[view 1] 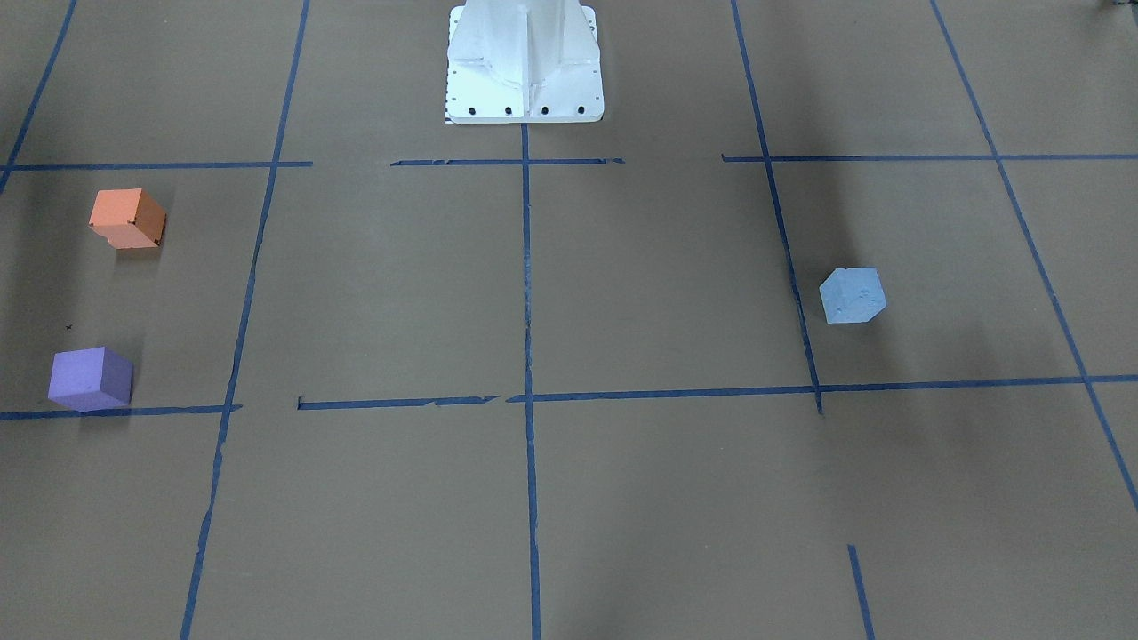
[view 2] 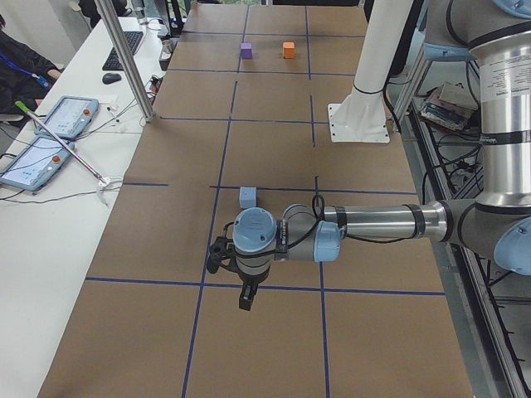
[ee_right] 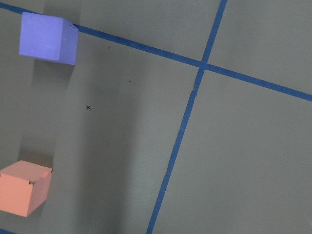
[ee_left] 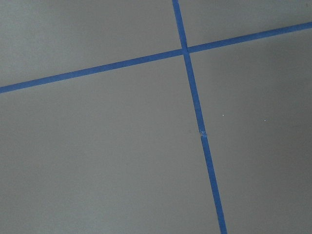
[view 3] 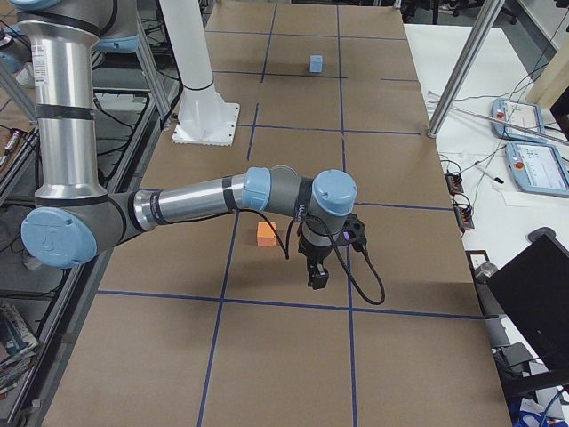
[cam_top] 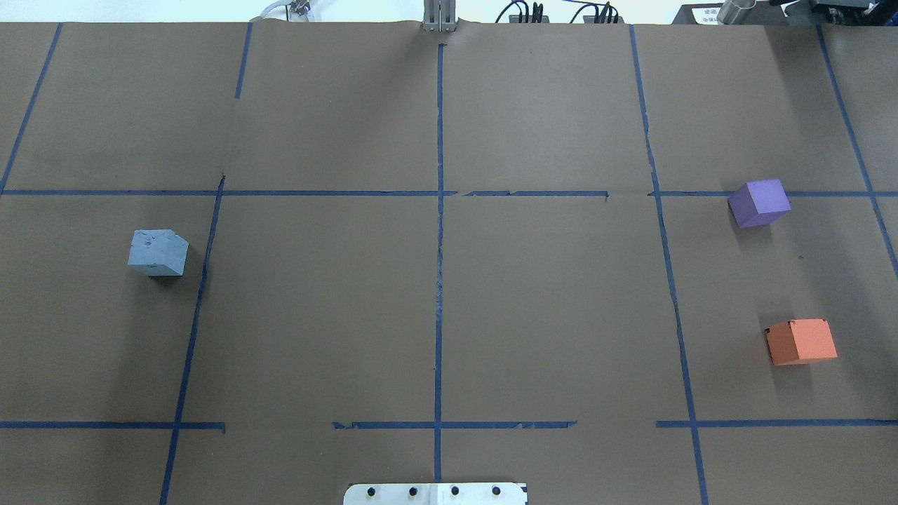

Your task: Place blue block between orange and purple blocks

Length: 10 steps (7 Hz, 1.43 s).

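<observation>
The table [cam_top: 547, 301] is covered in matte brown paper, ruled into squares by blue tape lines [cam_top: 439, 231]. The blue block [cam_top: 158, 252] is a pale, pitted cube at the middle left of the overhead view. It lies well apart from the other two. The purple block [cam_top: 759, 203], smooth and sharp-edged, sits at the upper right on a tape line. The orange block [cam_top: 801, 341], with dark nicks along its edges, sits below it with bare paper between them. A white flanged pedestal [view 1: 524, 62] stands at top centre of the front view. The left tool [view 2: 246, 298] hangs near the blue block and the right tool [view 3: 316, 277] near the orange block. I cannot tell whether either is apart or together.
</observation>
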Available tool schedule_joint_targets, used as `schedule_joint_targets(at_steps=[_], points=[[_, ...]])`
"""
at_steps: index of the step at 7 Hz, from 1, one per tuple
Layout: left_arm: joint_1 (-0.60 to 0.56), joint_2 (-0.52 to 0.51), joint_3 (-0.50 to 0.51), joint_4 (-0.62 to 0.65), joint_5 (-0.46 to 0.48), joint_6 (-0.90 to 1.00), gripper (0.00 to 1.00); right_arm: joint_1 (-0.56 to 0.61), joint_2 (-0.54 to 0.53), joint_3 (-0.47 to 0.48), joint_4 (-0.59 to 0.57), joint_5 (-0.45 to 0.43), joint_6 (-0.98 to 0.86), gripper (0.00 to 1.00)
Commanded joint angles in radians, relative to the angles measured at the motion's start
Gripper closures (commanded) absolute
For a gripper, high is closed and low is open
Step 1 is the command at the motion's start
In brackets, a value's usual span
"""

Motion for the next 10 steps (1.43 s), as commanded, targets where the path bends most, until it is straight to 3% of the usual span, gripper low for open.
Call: schedule_joint_targets(at_steps=[1, 3, 6, 7, 8, 10], points=[[0.002, 0.005, 0.014, -0.004, 0.001, 0.001, 0.0, -0.001, -0.002, 0.001, 0.0, 0.002, 0.0, 0.0], [0.006, -0.003, 0.014, -0.007, 0.001, -0.001, 0.0, 0.001, -0.002, 0.004, 0.0, 0.011, 0.0, 0.0], [0.04, -0.157, 0.103, -0.163, -0.008, -0.013, 0.0, -0.001, -0.002, 0.005, 0.0, 0.011, -0.002, 0.0], [0.105, -0.173, 0.105, -0.18, -0.01, -0.095, 0.0, -0.001, -0.002, 0.007, 0.0, 0.011, -0.002, 0.0], [0.186, -0.173, 0.102, -0.299, -0.016, -0.154, 0.0, -0.001, -0.005, 0.014, 0.0, 0.011, 0.0, 0.0], [0.41, -0.176, 0.054, -0.372, -0.015, -0.578, 0.0, -0.001, -0.02, 0.034, 0.0, 0.011, 0.0, 0.0]])
